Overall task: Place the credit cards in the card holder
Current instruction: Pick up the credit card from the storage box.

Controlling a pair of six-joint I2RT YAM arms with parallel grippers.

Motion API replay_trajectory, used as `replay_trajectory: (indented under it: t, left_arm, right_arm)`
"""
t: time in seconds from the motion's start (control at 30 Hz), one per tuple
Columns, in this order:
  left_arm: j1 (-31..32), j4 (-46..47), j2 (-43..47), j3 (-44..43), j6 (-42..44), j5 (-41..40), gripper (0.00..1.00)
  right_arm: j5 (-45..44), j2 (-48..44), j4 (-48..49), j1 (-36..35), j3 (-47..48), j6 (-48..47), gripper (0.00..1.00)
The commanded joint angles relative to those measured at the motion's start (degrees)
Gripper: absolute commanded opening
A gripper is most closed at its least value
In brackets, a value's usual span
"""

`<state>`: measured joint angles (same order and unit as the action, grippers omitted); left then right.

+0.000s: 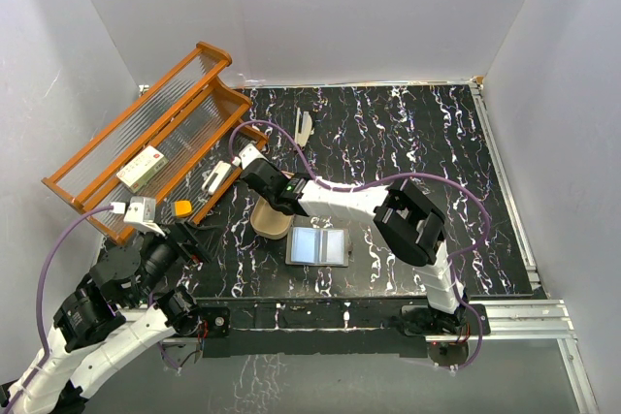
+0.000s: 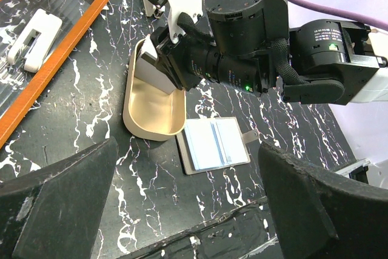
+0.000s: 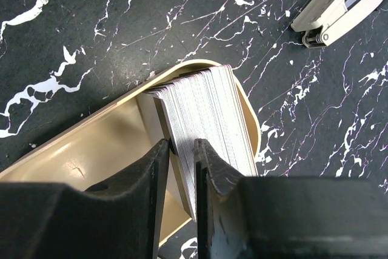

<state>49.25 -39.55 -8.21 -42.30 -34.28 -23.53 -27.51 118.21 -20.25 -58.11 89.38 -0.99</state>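
The credit cards (image 3: 209, 107) stand on edge as a striped pale stack in a tan oval tray (image 3: 85, 150), leaning on its far end. My right gripper (image 3: 182, 147) reaches down into the tray, still slightly open around a few cards at the stack's left side; the others lie outside its right finger. From the left wrist view the cards (image 2: 154, 74) show under the right gripper's black body. The card holder (image 1: 318, 245) lies open and flat just right of the tray (image 1: 264, 223), its bluish sleeves up (image 2: 215, 144). My left gripper (image 2: 191, 204) hangs open over the table's near edge, holding nothing.
An orange wooden rack (image 1: 146, 143) leans at the back left, holding a white box with red marks (image 1: 141, 168) and a white clip-like piece (image 2: 33, 37). A white hinged tool (image 3: 339, 4) lies on the table beyond the tray. The right arm (image 1: 408, 220) spans the table's middle.
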Motion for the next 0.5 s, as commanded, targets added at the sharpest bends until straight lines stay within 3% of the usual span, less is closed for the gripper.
replay_trajectory:
  t: [0.0,0.47]
  left_arm:
    - [0.1,0.0,-0.8,0.3,0.3,-0.9,0.99]
    - [0.1,0.0,-0.8,0.4,0.3,-1.1,0.99]
  right_arm:
    - [-1.9,-3.2,0.8,0.5,3.1,-0.3,0.20]
    - [-1.1,-4.0,0.6,0.4,3.5,-0.1,0.13]
